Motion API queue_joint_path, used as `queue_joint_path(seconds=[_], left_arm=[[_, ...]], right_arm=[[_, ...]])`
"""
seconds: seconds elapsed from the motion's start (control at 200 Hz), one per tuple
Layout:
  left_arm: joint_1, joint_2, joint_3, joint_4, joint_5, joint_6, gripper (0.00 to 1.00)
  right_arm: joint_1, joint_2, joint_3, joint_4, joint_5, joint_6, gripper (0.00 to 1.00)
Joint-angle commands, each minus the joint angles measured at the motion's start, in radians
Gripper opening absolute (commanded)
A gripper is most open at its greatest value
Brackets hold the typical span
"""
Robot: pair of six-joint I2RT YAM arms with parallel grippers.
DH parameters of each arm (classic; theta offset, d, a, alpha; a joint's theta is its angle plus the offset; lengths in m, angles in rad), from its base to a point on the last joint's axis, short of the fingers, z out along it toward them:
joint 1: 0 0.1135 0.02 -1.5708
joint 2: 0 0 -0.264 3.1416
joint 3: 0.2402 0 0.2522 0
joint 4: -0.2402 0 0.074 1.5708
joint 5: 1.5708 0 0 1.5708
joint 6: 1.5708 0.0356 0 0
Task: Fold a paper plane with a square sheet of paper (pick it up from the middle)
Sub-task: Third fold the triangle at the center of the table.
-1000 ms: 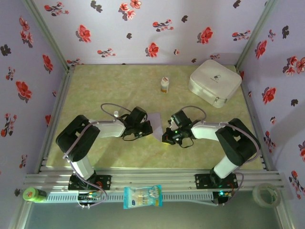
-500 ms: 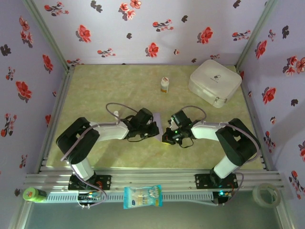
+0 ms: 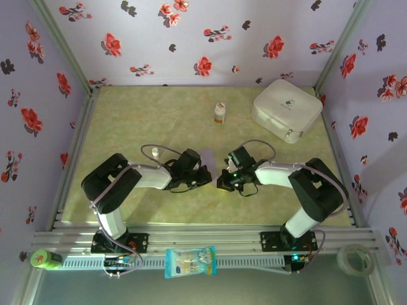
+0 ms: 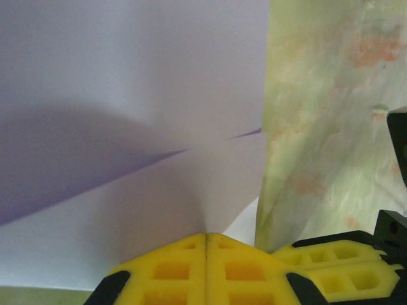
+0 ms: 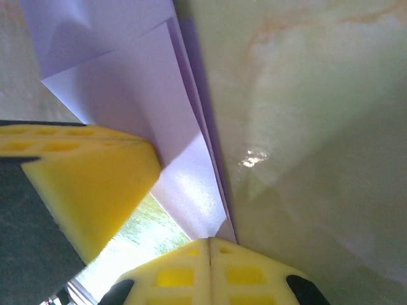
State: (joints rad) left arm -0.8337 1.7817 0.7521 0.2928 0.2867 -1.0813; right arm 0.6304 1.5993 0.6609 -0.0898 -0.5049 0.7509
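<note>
The square sheet of paper is pale lavender and partly folded, lying mid-table between my two grippers. In the left wrist view the paper shows a slanted crease and dips toward my left gripper, whose yellow fingers are shut with the paper pinched at their seam. My left gripper sits low at the sheet's near-left side. My right gripper is close on the right. In the right wrist view the paper's layered edge runs into the seam of my shut right gripper. The left gripper's finger is beside it.
A small white bottle stands behind the paper. The white rounded case lies at the back right. A blue-white snack packet, a green item and a tape roll rest along the near rail. Flowered walls enclose the table.
My left arm has swung right and forward, bringing its gripper over the paper, so less lavender shows from above. The right arm has stayed put.
</note>
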Motion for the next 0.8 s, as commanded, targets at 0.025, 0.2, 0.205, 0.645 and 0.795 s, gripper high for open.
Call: queue_joint_path(seconds=[0.025,0.2,0.205,0.645,0.795], left_arm=[[0.078,-0.004,-0.051,-0.038,-0.066,0.053,0.05],[0.129,-0.027,-0.089,-0.023,-0.049,0.08,0.07],[0.131,-0.028,-0.091,-0.022,-0.049,0.081,0.07],[0.195,-0.049,-0.152,0.002,-0.055,0.121,0.15],[0.209,-0.079,-0.133,-0.068,-0.052,0.152,0.19]], right_arm=[[-0.005,0.055,-0.034,-0.135,0.124,-0.025,0.0],[-0.005,0.069,-0.038,-0.119,0.115,-0.019,0.0],[-0.005,0.069,-0.038,-0.119,0.116,-0.019,0.0],[-0.005,0.068,-0.041,-0.108,0.103,-0.022,0.0],[-0.004,0.062,-0.052,-0.085,0.09,-0.018,0.0]])
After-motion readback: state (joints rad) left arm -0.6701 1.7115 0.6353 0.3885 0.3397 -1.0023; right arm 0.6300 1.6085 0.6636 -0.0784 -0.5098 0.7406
